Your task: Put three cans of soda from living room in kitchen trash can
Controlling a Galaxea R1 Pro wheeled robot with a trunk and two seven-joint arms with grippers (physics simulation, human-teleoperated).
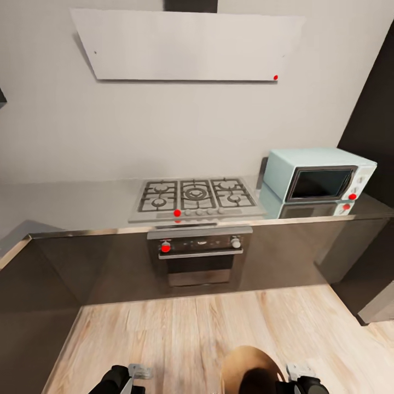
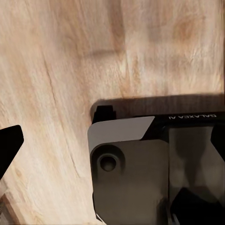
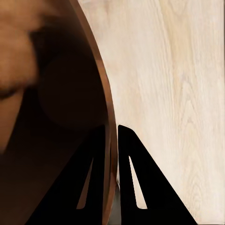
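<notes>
The right gripper (image 3: 111, 178) pinches the thin rim of the round tapered bin with a brown inside (image 3: 56, 108), held low above the pale wood-plank floor (image 1: 180, 334), while the left gripper's state cannot be told; "GALAXEA" reads on the robot's dark base (image 2: 154, 164).

Open floor (image 1: 180, 334) before oven (image 1: 200, 257)

Tash can (image 1: 249, 364) cut by head view's bottom edge; left tool (image 2: 9, 147) mostly out of frame.
</notes>
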